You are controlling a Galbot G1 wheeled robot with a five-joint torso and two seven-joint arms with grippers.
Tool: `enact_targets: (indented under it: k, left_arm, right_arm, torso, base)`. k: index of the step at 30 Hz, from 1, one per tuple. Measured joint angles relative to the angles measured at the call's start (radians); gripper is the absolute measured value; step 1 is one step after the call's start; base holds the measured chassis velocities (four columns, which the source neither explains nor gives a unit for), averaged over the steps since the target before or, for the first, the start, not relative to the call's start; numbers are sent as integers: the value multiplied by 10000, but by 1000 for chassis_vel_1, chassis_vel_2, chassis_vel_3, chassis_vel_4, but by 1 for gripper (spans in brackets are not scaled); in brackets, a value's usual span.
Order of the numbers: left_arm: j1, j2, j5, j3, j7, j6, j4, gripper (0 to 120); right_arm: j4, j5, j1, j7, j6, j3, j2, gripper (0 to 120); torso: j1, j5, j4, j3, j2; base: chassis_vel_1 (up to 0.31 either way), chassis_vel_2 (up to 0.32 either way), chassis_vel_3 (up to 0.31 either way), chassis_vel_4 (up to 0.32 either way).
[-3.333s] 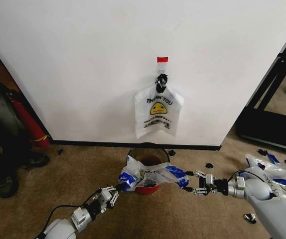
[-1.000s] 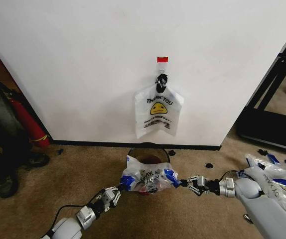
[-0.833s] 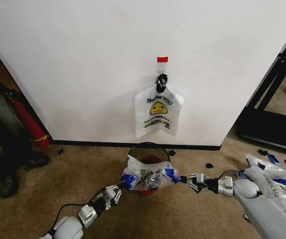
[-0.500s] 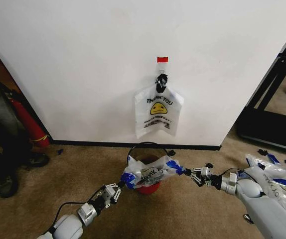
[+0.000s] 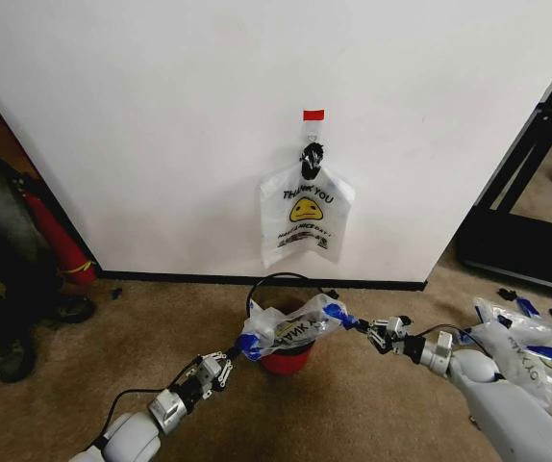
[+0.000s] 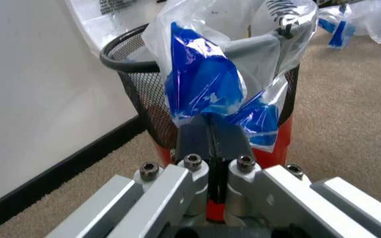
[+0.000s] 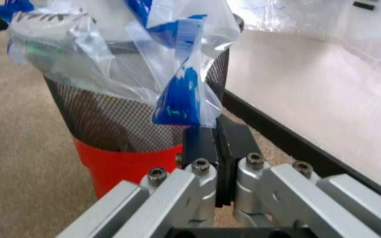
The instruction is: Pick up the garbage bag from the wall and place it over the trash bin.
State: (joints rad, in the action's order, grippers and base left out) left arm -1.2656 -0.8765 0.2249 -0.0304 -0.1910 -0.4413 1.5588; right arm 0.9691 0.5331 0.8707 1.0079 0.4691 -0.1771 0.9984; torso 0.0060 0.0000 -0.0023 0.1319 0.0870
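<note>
We are holding the garbage bag (image 5: 290, 329) stretched over the trash bin (image 5: 283, 358), left pincer (image 5: 226, 361) and right pincer (image 5: 377, 333) each pinching a blue handle. The bin is standing on tan carpet (image 5: 161, 337) by the white wall (image 5: 161, 115), where another bag (image 5: 305, 217) seems hooked.

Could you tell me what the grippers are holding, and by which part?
Both hold the garbage bag: left gripper and right gripper each shut on a blue-printed edge, on opposite sides, over the trash bin.

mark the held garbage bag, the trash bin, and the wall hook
garbage bag (image 5: 290, 328): head view, printed middle panel stretched over the bin.
trash bin (image 6: 152, 110): left wrist view, dark mesh side wall.
hook (image 5: 312, 152): head view, black body under the red tape.
</note>
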Motion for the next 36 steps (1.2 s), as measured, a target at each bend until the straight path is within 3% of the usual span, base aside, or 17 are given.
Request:
enact_targets:
  k: [5,10,12,18,19,26,28,32,36]
  left_arm:
    - [-164,51,-5,-65,-7,-16,161,0]
    - [-496,139,-44,-195,2,-27,551,3]
    - [-538,154,-51,-212,3,-31,602,5]
    - [-1044,446,-235,-564,-7,-33,1299,32]
    - [-1044,446,-235,-564,-7,-33,1299,32]
    - [-1744,1018,-612,-1009,-20,-10,1884,63]
    - [-1772,1050,-614,-1033,-20,-15,1896,66]
    - [-1812,1125,-536,-1305,51,-47,2024,82]
    - [-1737,1056,-200,-1721,160,-37,2305,95]
  right_arm:
    - [85,87,30,93,-159,70,11,0]
    - [423,89,332,301,-617,1,-257,19]
    - [510,85,396,297,-743,-20,-324,21]
    - [1208,86,989,519,-1406,-471,-1278,49]
    - [1208,86,989,519,-1406,-471,-1278,49]
    - [1940,580,1477,2640,-1393,-1120,-2169,79]
    - [2034,714,1539,2680,-1403,-1126,-2190,81]
    - [2719,1625,1890,2436,-1529,-1064,-2243,97]
    - [3637,2532,2284,1619,-1722,-872,-2349,100]
  torso:
    - [0,-1,0,0,0]
    - [0,0,1,0,0]
    - [0,0,1,0,0]
    - [0,3,0,-2,0]
    - [0,3,0,-2,0]
    - [-1,-2,0,-2,1]
    - [0,0,1,-2,0]
    - [0,-1,1,0,0]
    - [0,-1,0,0,0]
  base:
    - [0,0,0,0]
    - [0,0,0,0]
    - [0,0,0,0]
    - [0,0,0,0]
    - [0,0,0,0]
    - [0,0,0,0]
    - [0,0,0,0]
    - [0,0,0,0]
    - [0,0,0,0]
